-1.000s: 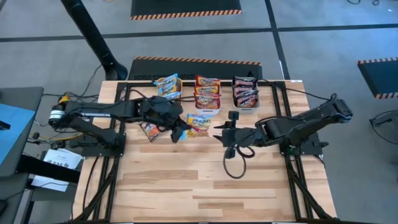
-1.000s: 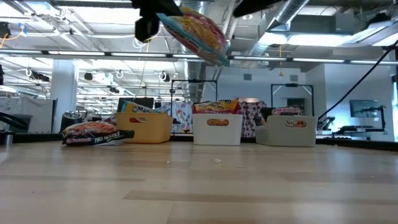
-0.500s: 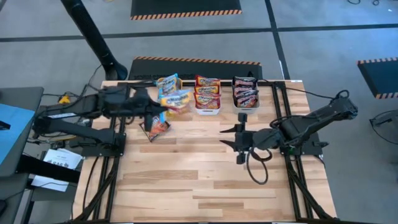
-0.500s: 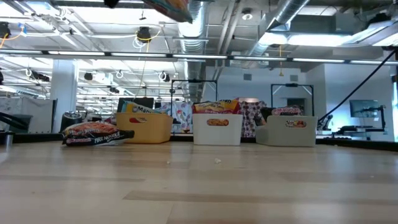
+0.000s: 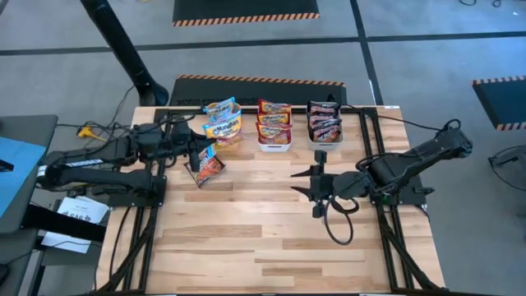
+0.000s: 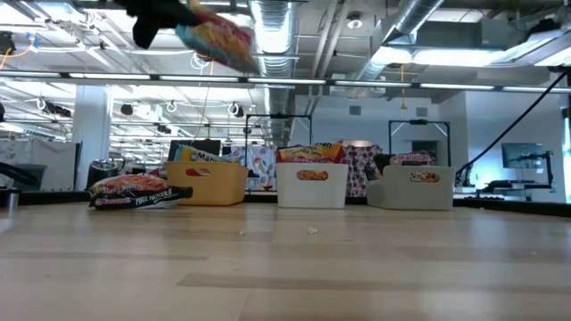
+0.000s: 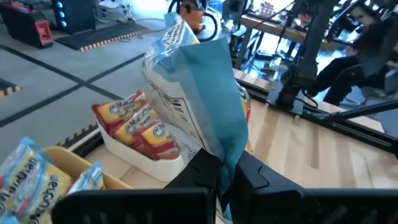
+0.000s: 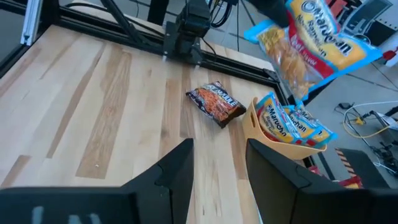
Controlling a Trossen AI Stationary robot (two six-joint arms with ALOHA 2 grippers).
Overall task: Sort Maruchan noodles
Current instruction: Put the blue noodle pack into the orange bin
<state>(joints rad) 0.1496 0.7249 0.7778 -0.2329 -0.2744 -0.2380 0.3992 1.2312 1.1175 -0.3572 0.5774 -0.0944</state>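
Taking the orange plastic bin (image 5: 223,136) as the landmark: the right pincer (image 5: 316,186) waits nearest, well off to the bin's right over bare wooden worktop (image 5: 263,238), fingers standing apart around nothing. Closer to the bin, a dark red-black flat ramen packet (image 5: 205,167) lies loose on the worktop just before it.

Directly above the bin hangs the yellow-and-blue plastic ramen packet (image 5: 222,127), pinched by one edge in the left pincer (image 7: 222,175), whose fingers are clamped fully together on it. The packet dangles tilted, so a release now could let it catch the bin's rim or slide off the yellow-and-blue packets (image 8: 291,122) already heaped inside, ending on the worktop.

Beyond, to the bin's right, sit the white bin (image 5: 274,141) of red-orange packets (image 5: 275,122), then the grey bin (image 5: 325,136) with dark packets (image 5: 324,118). Nothing blocks the drop.
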